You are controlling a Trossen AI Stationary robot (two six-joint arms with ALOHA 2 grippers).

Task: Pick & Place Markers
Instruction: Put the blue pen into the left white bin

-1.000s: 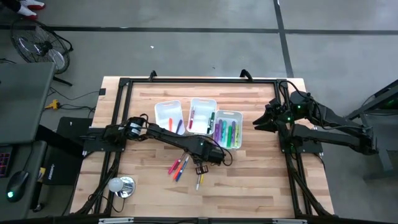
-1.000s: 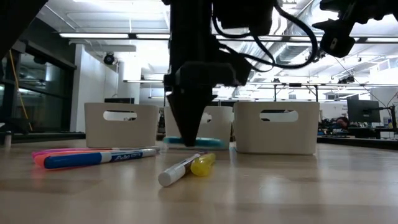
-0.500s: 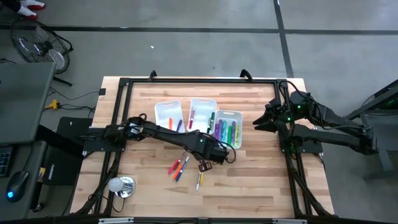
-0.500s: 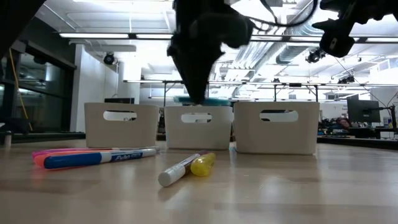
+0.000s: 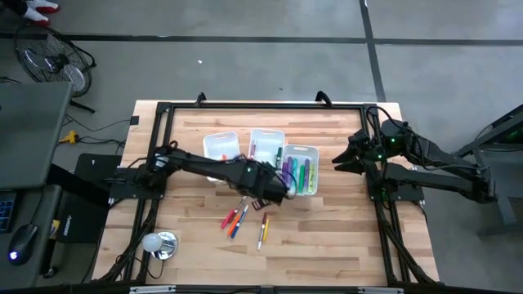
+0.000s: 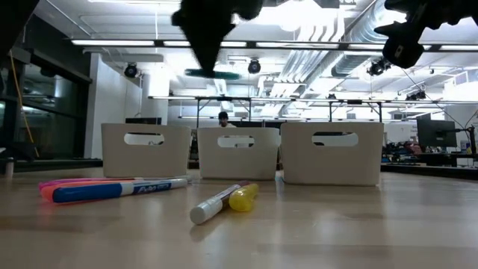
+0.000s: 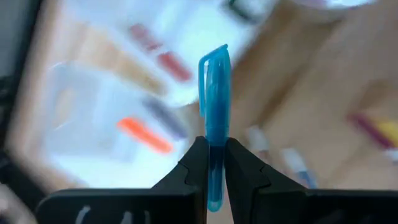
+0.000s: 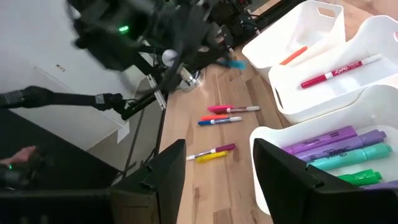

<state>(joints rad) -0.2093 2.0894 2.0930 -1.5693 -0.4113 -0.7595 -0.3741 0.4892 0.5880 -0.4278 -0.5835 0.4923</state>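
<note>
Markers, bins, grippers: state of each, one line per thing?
left gripper: shut on teal marker, raised above the table
right gripper: open, empty, waiting at the table's right side
three white bins: upright, each with markers inside
loose markers: lying flat on the table

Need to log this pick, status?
Left gripper shut on teal marker, lifted above the table. Right gripper open, parked at the right. Nothing in the way.

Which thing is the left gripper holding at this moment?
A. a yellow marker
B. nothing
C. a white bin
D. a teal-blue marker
D: in the left wrist view the left gripper is shut on a teal-blue marker, lifted above the table.
</note>
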